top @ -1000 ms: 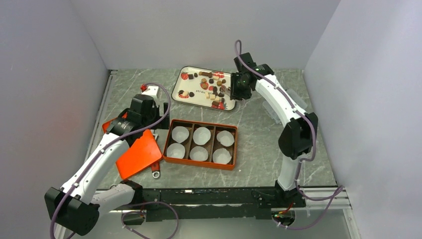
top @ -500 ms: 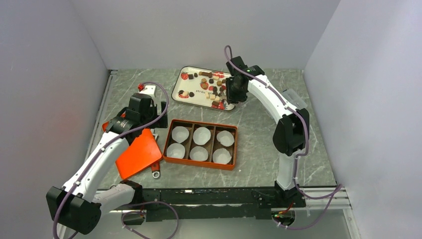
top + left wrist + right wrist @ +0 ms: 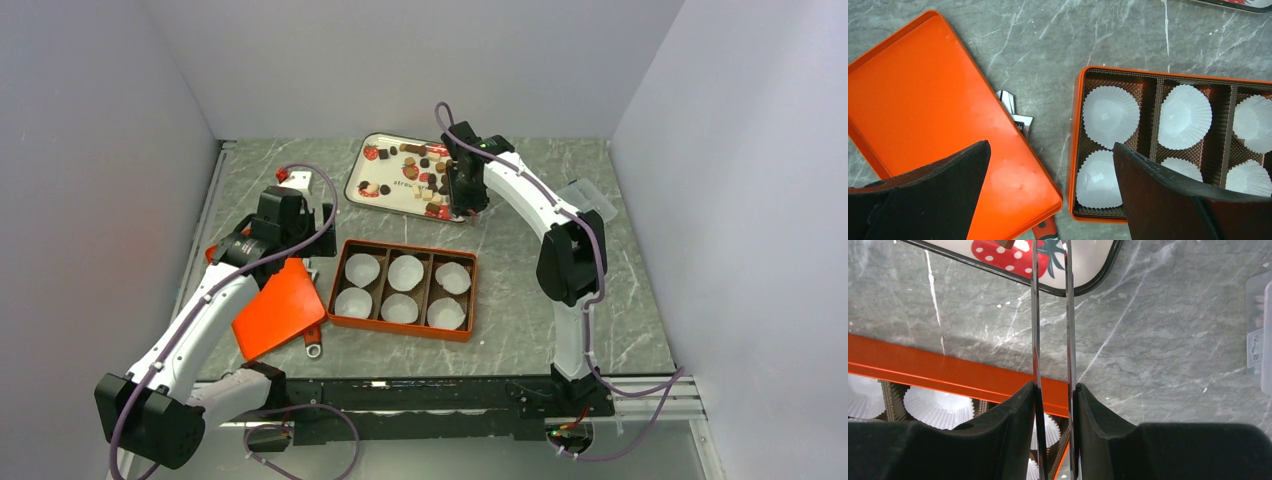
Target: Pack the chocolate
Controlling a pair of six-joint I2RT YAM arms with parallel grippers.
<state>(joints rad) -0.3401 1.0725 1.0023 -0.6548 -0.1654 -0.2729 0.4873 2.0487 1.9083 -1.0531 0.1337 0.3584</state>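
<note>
Several small brown, tan and cream chocolates (image 3: 422,172) lie scattered on the white strawberry-print tray (image 3: 392,197) at the back. My right gripper (image 3: 463,192) is shut on metal tweezers (image 3: 1034,315). The tweezer tips reach over the tray's near right corner (image 3: 1088,262), and a brown chocolate (image 3: 1007,242) shows at the frame's top edge. The orange box (image 3: 402,246) holds several empty white paper cups (image 3: 406,271). My left gripper (image 3: 1050,150) is open and empty above the gap between the box (image 3: 1075,150) and the orange lid (image 3: 933,115).
The orange lid (image 3: 278,310) lies left of the box, with a wrench (image 3: 314,348) partly under it. A clear plastic container (image 3: 585,196) sits at the right and shows in the right wrist view (image 3: 1260,330). White walls enclose the table on three sides.
My right arm has come down and slightly left, keeping the tweezers over the tray's right end. My left arm has barely moved.
</note>
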